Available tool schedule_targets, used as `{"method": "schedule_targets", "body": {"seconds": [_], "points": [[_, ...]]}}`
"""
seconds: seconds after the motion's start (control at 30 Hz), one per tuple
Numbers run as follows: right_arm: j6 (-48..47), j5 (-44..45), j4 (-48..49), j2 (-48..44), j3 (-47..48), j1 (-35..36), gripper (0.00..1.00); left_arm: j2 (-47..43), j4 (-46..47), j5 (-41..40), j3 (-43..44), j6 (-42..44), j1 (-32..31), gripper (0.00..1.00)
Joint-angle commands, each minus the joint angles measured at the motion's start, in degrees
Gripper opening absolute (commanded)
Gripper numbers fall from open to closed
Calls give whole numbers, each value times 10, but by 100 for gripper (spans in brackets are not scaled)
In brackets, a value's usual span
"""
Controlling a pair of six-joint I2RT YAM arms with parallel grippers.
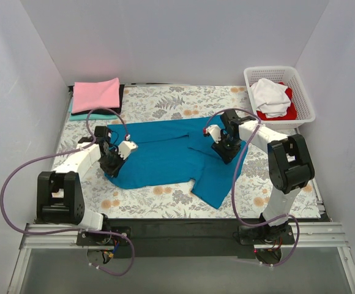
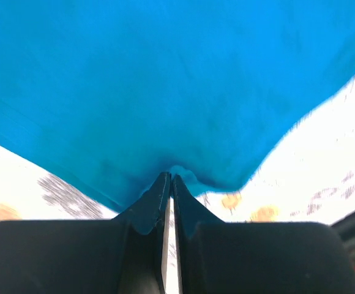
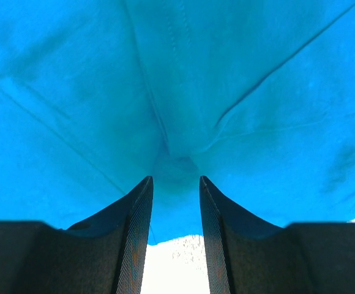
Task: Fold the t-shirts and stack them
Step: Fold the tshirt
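A deep teal-blue t-shirt (image 1: pixel 165 150) lies spread across the middle of the floral table cloth, with one part hanging toward the front right. My left gripper (image 1: pixel 112 164) is at the shirt's left edge. In the left wrist view it (image 2: pixel 170 179) is shut, pinching a fold of the teal cloth (image 2: pixel 165 92). My right gripper (image 1: pixel 224 150) rests on the shirt's right part. In the right wrist view it (image 3: pixel 176 179) is open, jaws apart, with a small bunch of teal cloth (image 3: pixel 177 79) at the tips.
A folded pink shirt (image 1: pixel 95 94) lies on top of black and aqua ones at the back left. A white lattice basket (image 1: pixel 303 92) at the back right holds a white shirt (image 1: pixel 270 95) and a red shirt (image 1: pixel 289 113). White walls enclose the table.
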Motion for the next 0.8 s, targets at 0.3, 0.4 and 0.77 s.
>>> {"method": "schedule_targets", "body": {"seconds": [0.3,0.4,0.77], "points": [[-61,-28,-66,-89,-25,-2,42,-90,-77,33,-9,96,125,47],[-75,-38,-75,-96,-42,2,41,-96,-105,72,0,139,141,48],[-72,-73,-71,-73,-87,23,37,-134,-58,95,-96,248,142,45]]}}
